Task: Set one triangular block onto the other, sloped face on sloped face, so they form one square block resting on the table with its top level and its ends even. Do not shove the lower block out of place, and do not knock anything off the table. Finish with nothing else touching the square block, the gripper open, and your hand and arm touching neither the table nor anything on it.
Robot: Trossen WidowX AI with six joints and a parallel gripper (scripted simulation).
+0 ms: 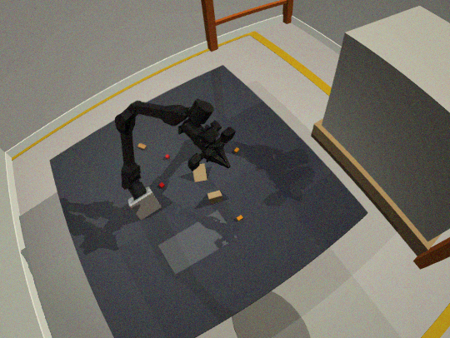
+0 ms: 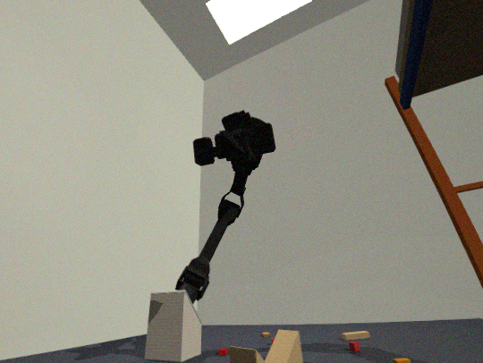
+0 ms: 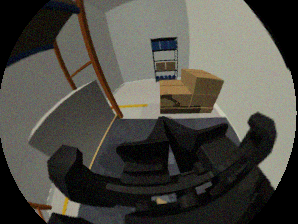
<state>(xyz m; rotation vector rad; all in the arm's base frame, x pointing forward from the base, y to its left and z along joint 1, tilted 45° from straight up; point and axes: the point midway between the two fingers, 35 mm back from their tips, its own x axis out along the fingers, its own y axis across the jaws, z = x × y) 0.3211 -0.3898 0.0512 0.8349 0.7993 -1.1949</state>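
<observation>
One triangular block [image 1: 199, 174] [image 2: 287, 348] of pale wood stands on the dark table top near the middle, its broad face lit. The other triangular block [image 1: 214, 195] [image 2: 242, 355] lies apart from it, toward the front in the top view, with a dark side showing. The lower parts of both are cut off in the exterior view. My gripper [image 1: 227, 165] [image 3: 161, 119] is shut and empty, its fingertips together. It hangs well above the table, and both blocks are clear of it. The wrist view looks out across the room, and the fingers and gripper body hide most of the table there.
Small red cubes [image 1: 167, 156] [image 1: 162, 185] and small orange blocks [image 1: 236, 150] [image 1: 239, 217] are scattered around. A small tan-orange piece [image 1: 142, 146] lies farther back. A long pale block [image 2: 356, 335] lies behind the triangular blocks. A large pale block [image 1: 147, 207] [image 2: 165, 331] stands at the arm's base.
</observation>
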